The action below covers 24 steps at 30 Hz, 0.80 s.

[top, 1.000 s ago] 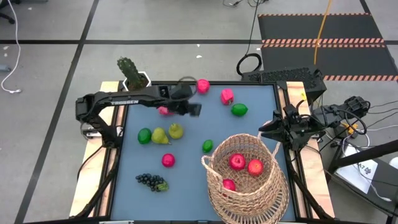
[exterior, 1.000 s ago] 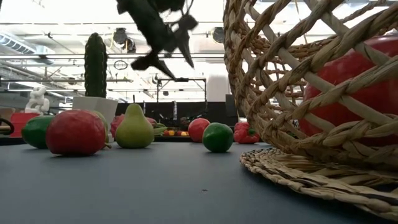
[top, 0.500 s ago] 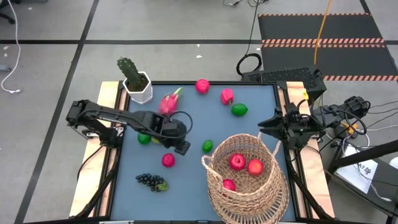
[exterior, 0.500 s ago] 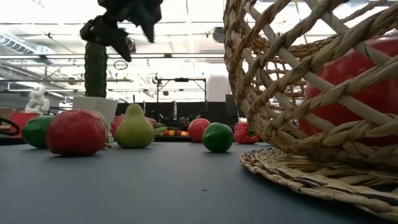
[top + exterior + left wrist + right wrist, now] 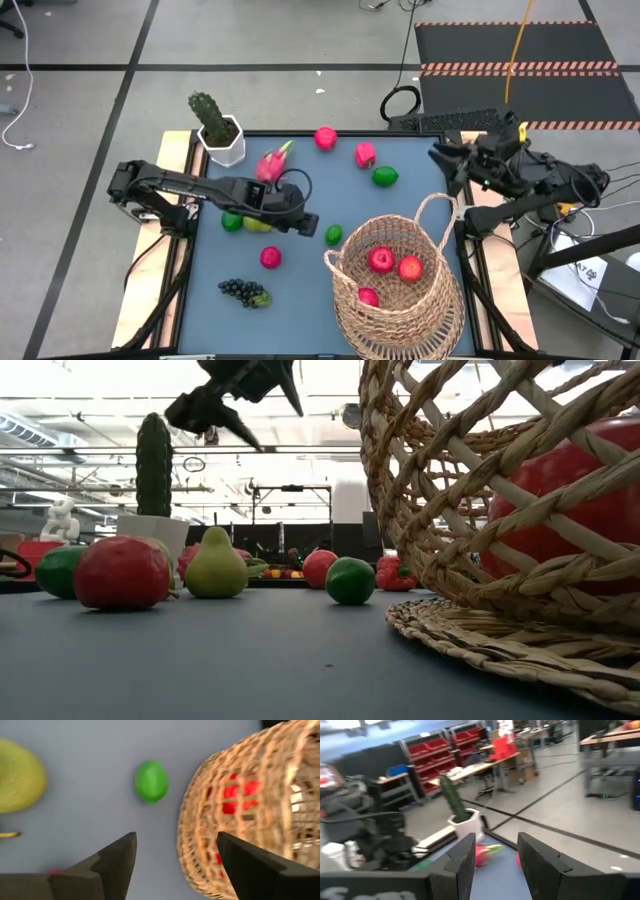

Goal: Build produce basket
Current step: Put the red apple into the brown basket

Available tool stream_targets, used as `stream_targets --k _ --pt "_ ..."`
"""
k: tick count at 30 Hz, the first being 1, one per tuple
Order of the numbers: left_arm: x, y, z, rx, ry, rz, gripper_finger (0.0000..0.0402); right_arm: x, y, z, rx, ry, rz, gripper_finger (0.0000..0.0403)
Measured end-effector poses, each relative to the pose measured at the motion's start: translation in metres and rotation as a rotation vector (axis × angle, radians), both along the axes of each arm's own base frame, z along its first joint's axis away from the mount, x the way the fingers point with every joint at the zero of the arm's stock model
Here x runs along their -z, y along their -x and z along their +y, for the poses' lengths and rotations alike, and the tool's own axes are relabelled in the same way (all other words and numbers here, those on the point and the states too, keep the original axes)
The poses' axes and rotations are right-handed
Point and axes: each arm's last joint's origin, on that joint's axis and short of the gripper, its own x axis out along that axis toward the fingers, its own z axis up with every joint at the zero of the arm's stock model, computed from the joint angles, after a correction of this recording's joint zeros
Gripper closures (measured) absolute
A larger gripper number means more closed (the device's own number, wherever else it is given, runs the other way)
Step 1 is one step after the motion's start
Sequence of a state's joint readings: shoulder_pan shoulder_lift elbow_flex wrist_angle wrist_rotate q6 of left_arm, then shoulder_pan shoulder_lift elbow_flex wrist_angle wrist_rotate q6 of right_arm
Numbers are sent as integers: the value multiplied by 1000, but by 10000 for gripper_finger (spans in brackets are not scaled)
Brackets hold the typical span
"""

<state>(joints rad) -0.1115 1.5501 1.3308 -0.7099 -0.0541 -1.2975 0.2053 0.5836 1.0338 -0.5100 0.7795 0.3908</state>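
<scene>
The tan wicker basket (image 5: 400, 300) stands on its base at the table's near right and holds three red apples (image 5: 381, 260). My left gripper (image 5: 308, 224) is open and empty above the mat, left of the basket; a small green lime (image 5: 151, 781) lies on the mat ahead of its fingers, which show in the left wrist view (image 5: 175, 840). A pear (image 5: 258, 226) shows partly under the left arm. My right gripper (image 5: 440, 155) is open and empty at the table's far right edge, raised, facing the dragon fruit (image 5: 485, 854).
Loose on the blue mat lie a pink dragon fruit (image 5: 272, 163), a red apple (image 5: 326, 137), a pink fruit (image 5: 365, 155), limes (image 5: 385, 177) (image 5: 232, 221), a red apple (image 5: 270, 257) and dark grapes (image 5: 245, 292). A potted cactus (image 5: 215, 125) stands at the far left corner.
My left gripper has come from the table's far middle toward the near edge, then a little toward the right, nearer the basket, staying open. My right gripper has gone from beside the basket's handle toward the table's far edge.
</scene>
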Motion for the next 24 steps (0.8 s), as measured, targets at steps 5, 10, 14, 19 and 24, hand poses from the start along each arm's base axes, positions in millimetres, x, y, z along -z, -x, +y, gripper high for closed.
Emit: stream_targets --k 5,10,14,19,24 --pt "-4 -6 9 -28 5 -65 156 3 -9 -7 -45 42 83 264" --pt "-8 -12 28 -38 -34 -134 175 11 -36 -14 -181 38 177 264" --pt "-23 -15 49 35 -184 -179 178 16 -61 -23 -264 21 193 264" --pt "-50 -15 80 188 -562 -184 178 15 -77 -37 -251 -43 118 264" --pt "-59 -5 127 289 -812 -90 178 12 -79 -47 -167 -93 51 264"
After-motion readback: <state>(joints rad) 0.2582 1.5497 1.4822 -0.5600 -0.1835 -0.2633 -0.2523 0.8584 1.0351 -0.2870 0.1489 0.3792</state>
